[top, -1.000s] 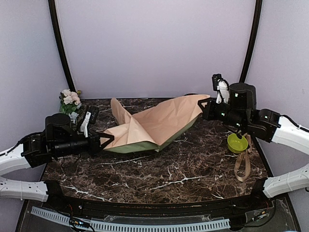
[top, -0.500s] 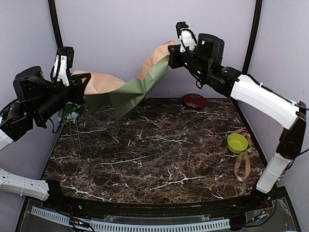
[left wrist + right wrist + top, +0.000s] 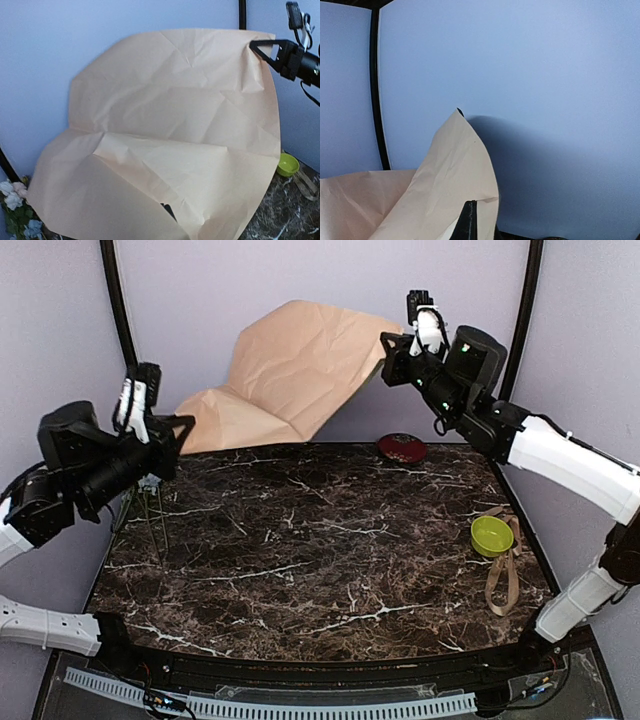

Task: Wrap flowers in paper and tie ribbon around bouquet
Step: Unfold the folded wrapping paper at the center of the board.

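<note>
paper (image 3: 290, 365): up in the air over far side of table (image 3: 330, 570), tan face to camera, stretched between both arms | left gripper (image 3: 180, 427): clenched on its low left corner | right gripper (image 3: 388, 343): clenched on its high right corner | flowers (image 3: 15, 205): far left, below the sheet | ribbon (image 3: 503, 580): on table at right edge, beside green bowl (image 3: 491, 534)

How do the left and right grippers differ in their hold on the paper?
Height: the right gripper sits high; the left gripper is clearly lower. Grip: the right pinches an upper corner of the paper, the left a lower corner, so the sheet slopes down toward the left arm. Shared: both have fingers shut on the paper, holding it up with its tan face toward the overhead camera.
</note>
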`<state>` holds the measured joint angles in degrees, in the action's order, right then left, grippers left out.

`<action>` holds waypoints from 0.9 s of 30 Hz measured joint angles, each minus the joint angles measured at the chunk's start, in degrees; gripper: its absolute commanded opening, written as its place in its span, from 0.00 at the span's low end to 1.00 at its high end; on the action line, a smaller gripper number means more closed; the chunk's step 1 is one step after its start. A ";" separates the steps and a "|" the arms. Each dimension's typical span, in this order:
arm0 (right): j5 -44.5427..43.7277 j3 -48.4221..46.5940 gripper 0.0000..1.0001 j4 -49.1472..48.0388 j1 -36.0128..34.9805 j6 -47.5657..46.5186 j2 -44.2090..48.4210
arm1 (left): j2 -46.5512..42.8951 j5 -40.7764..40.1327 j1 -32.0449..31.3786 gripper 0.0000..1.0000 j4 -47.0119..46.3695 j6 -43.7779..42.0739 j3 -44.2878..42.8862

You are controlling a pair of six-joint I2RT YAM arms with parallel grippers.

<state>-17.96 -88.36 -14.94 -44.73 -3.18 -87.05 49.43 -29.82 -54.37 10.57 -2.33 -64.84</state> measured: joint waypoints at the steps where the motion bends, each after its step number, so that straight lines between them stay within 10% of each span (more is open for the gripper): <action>1: -0.02 3.28 0.00 -0.39 0.83 1.07 1.22 | 0.39 1.84 0.00 0.00 0.39 1.95 2.60; 12: 4.81 34.40 0.00 3.80 9.05 16.37 5.27 | 2.32 23.26 -0.07 0.00 0.39 22.91 28.00; 18: 4.70 42.62 0.00 4.02 11.06 20.76 6.62 | 2.69 32.50 -1.57 0.44 -1.66 30.40 35.12; 27: 5.35 48.65 0.00 5.66 12.33 20.85 8.09 | -8.24 38.27 -4.85 0.67 7.43 28.98 31.65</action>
<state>-12.60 -39.70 -9.28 -32.40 17.67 -78.96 41.19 8.45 -59.22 18.00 26.65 -33.19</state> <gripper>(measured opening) 0.004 0.607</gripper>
